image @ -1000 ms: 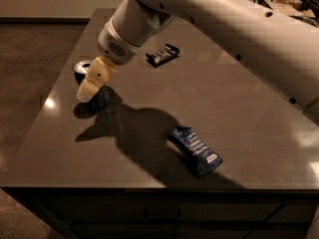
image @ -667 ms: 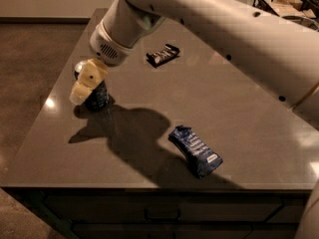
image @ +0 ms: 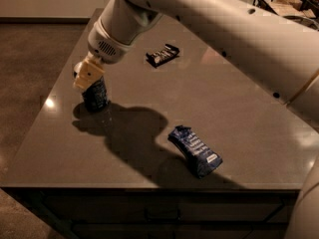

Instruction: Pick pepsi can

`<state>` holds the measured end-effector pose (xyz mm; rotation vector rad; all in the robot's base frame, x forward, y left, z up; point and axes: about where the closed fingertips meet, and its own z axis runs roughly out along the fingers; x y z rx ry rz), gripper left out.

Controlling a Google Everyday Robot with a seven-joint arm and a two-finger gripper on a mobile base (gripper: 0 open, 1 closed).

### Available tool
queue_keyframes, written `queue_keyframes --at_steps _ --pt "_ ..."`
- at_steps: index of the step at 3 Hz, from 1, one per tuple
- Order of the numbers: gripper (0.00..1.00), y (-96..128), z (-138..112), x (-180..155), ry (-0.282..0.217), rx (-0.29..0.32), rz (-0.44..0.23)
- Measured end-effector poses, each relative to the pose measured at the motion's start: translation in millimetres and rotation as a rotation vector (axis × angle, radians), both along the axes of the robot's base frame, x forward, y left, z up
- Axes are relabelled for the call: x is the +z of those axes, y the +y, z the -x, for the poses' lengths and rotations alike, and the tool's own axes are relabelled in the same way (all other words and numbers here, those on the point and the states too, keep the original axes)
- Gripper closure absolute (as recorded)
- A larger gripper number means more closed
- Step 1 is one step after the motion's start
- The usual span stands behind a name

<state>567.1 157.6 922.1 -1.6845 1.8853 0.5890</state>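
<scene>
Swinging further left since a second back, the arm closes in, while the can [image: 95, 94] hasn't budged: it stands upright near the left edge of the table [image: 249, 133]. Right over its top sits the gripper [image: 87, 76], tilted in from above; it is closing, but whether it has clamped on yet, we cannot tell. So we're at the grasp itself, we reckon. Next up calls for a sure squeeze, then a straight lift. Well apart lie the blue packet [image: 195, 151] and, farther back, the black-and-white wrapper [image: 162, 55].
</scene>
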Motion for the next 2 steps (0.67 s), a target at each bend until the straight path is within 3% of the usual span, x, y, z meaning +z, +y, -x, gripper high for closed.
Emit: queue_keyframes --at_steps 2 --pt "0.88 -18 -4 34 -0.032 0.007 -0.031"
